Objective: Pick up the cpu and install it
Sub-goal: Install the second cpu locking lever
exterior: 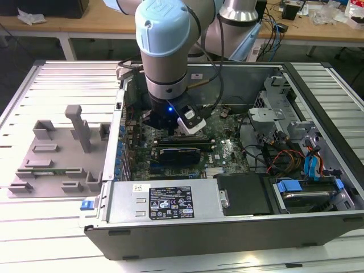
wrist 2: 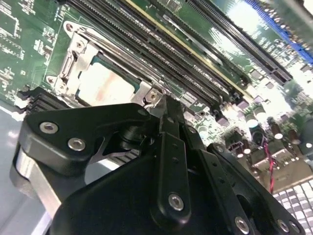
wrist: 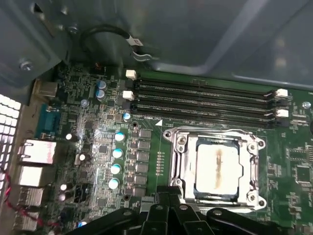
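1. An open computer case [exterior: 318,227] lies on its side on a ribbed metal table [exterior: 57,79], its green motherboard [exterior: 227,151] facing up.
2. The pale blue and silver robot arm [exterior: 165,42] reaches down into the case, over the board.
3. A grey fixture tray [exterior: 57,153] with upright posts sits on the table just beside the case, toward the exterior view's left.
4. The black gripper [wrist 2: 164,105] hangs close above the board; in the second wrist view its fingers [wrist 2: 168,147] are pressed together with nothing between them.
5. The socket frame [wrist: 254,147] of bright metal sits beside the long black memory slots [wrist: 205,98].
6. The cpu [wrist: 217,166] lies seated flat inside that frame, its silvery top smeared with a brownish streak, just beside the gripper's tips in both wrist views.
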Controlling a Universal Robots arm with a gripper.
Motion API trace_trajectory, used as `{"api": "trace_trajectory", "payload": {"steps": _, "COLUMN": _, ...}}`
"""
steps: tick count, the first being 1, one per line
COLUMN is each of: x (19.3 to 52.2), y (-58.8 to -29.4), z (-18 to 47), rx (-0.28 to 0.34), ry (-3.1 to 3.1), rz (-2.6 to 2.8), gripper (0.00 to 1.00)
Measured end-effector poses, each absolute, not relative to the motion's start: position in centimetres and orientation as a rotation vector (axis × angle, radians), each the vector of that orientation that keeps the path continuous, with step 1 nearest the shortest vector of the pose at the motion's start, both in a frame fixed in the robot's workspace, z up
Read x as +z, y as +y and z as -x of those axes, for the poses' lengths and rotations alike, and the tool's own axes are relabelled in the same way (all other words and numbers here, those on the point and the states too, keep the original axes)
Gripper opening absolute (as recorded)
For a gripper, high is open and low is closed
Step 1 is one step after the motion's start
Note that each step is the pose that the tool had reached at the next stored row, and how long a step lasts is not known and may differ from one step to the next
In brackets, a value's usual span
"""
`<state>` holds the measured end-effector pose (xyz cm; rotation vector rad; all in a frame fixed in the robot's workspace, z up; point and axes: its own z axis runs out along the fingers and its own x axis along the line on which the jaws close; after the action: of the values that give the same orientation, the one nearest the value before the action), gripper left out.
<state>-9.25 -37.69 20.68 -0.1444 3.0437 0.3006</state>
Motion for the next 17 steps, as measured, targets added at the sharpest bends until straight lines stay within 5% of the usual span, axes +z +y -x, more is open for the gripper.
{"api": "trace_trajectory", "payload": {"steps": 15, "x": 22.0, "y": -36.2, "z": 5.5, "rx": 0.274, "ry": 3.047, "rz": 0.145, "gripper": 0.11}}
{"api": "trace_trajectory", "payload": {"steps": 17, "x": 22.0, "y": -35.2, "z": 5.2, "rx": 0.23, "ry": 3.055, "rz": 0.147, "gripper": 0.11}}
